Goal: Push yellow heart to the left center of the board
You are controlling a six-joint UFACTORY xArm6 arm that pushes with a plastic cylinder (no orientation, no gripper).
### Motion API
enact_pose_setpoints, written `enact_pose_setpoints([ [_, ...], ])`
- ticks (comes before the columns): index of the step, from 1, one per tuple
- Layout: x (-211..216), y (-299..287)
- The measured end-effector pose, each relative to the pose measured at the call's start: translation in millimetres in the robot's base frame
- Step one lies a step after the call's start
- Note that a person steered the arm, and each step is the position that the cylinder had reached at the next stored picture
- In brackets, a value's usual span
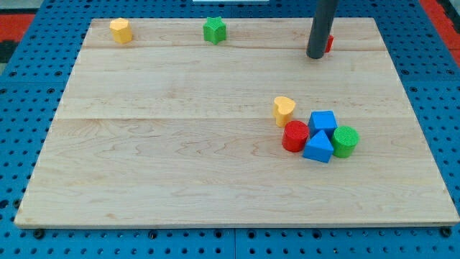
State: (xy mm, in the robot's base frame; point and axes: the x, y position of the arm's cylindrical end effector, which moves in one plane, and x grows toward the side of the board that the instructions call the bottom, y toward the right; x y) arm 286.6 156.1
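Single camera view of the wooden board (180,165) on a blue pegboard (29,57). My arm carries no hand, only a dark rod; it holds nothing. My tip (315,56) rests near the view's top right of the board, touching or just beside a red block (329,44) that the rod mostly hides, so I cannot tell its shape.

The yellow heart (284,110) lies right of the board's centre, well below my tip and apart from it. It sits at the upper left edge of a cluster: the red cylinder (295,136) is just below it, touching or nearly so, and the blue cube (323,121) is just to its right. The blue triangle (318,147) lies under the cube, against the red cylinder, and the green cylinder (346,141) closes the cluster on the view's right.

Two blocks stand alone along the top edge: a yellow block (121,30), roughly hexagonal, near the top left corner, and a green star (214,29) to its right, left of the rod. The left centre of the board, the heart's goal, lies well apart from the heart.
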Motion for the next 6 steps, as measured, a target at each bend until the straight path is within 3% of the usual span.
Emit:
enact_pose_setpoints([
  [2,-42.0,2.7],
  [3,-13.7,3.9],
  [5,130.2,-12.3],
  [6,149.3,-60.1],
])
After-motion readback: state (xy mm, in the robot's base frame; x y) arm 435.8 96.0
